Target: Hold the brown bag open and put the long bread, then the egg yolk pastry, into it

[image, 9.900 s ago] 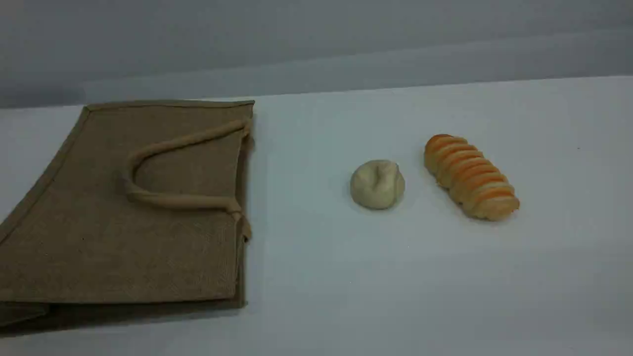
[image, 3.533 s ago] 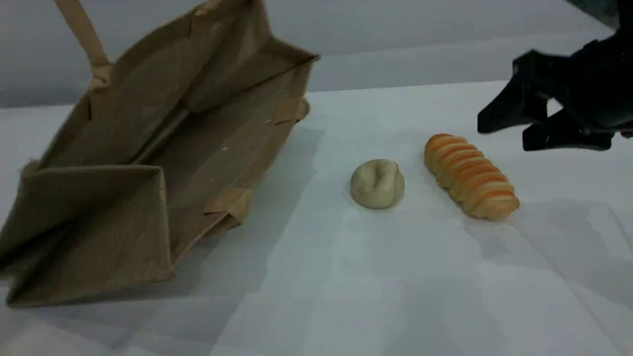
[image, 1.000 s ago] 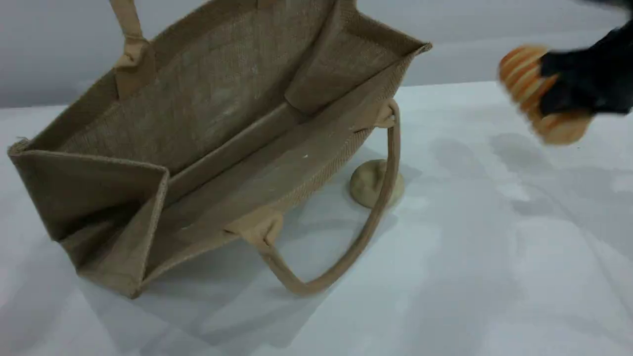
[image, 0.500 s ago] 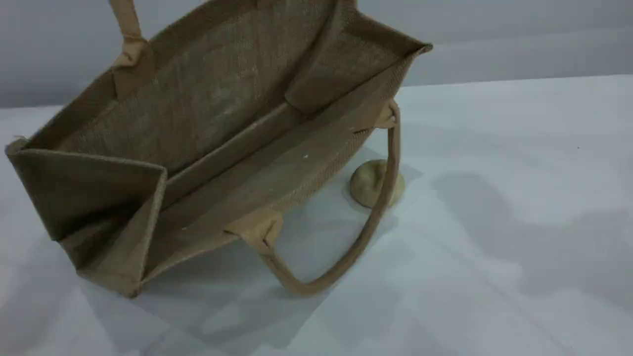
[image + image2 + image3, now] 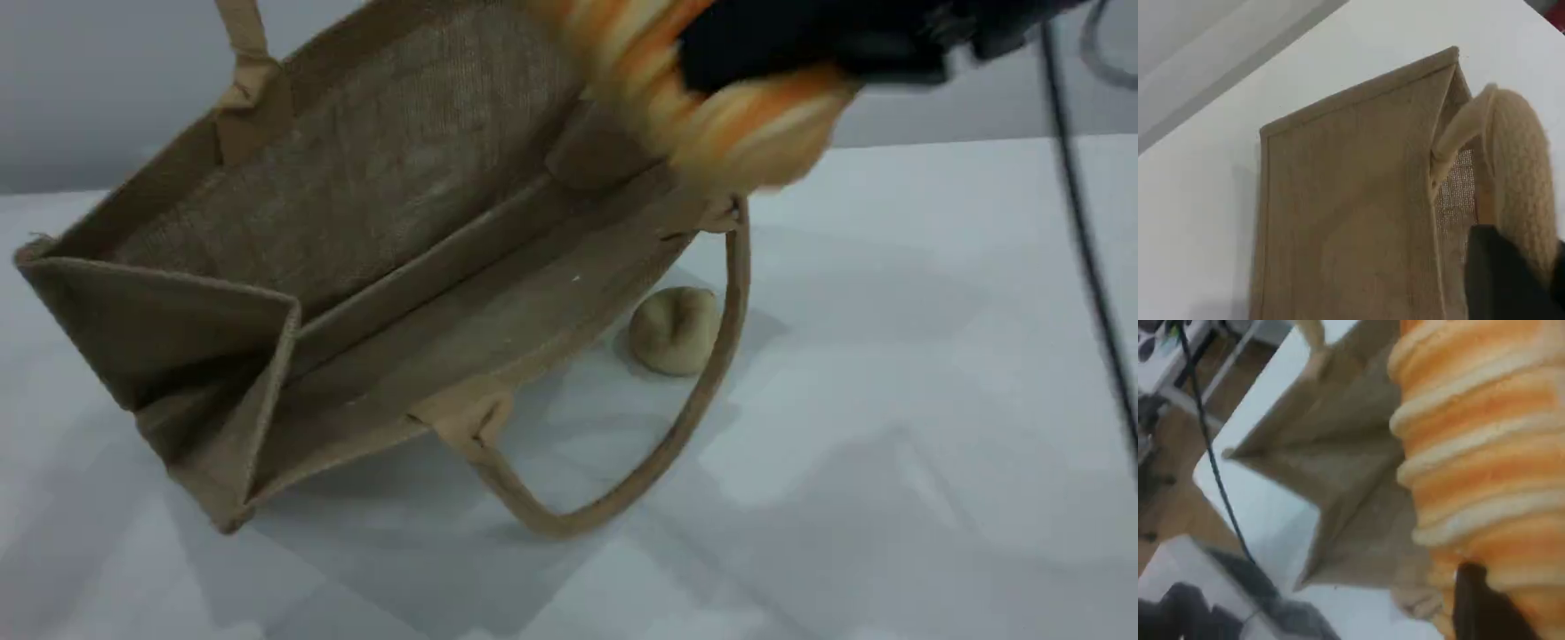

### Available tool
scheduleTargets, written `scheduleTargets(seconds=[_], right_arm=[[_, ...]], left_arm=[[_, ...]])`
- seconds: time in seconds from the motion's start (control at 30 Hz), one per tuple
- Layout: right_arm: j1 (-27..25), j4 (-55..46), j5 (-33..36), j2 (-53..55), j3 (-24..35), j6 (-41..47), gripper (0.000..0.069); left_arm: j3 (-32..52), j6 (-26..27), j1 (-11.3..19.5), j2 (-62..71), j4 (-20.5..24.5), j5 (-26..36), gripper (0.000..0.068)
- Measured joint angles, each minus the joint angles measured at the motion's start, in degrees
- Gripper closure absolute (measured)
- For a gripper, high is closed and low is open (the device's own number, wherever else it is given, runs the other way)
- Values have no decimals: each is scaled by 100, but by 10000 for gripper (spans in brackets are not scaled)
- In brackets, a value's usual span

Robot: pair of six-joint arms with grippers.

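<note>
The right claw (image 5: pixel 782 44) is clutching the long bread (image 5: pixel 738 124) above the brown bag (image 5: pixel 400 204), while the left claw (image 5: pixel 1511 273) is pinching that bag's handle (image 5: pixel 1518 153).

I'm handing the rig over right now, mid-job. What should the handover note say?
Left gripper: shut on the upper handle of the brown bag, holding it open.
Right gripper: shut on the long bread, in the air over the bag's mouth.
Egg yolk pastry: on the table, beside the bag.
Done: bag opened, bread picked up.
Left: drop the bread in, then bag the pastry.
</note>
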Motion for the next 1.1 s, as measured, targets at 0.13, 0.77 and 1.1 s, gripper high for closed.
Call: scheduleTargets(seconds=[0.13, 0.77, 1.1], right_arm=[[431, 310, -412, 481, 0, -37, 591], [852, 776, -875, 1885, -1116, -45, 594], [852, 774, -916, 2583, -1923, -6, 570]], left_arm=[[0, -12, 0, 0, 0, 5, 598], [0, -56, 0, 0, 16, 5, 598], [0, -56, -95, 0, -26, 7, 598]])
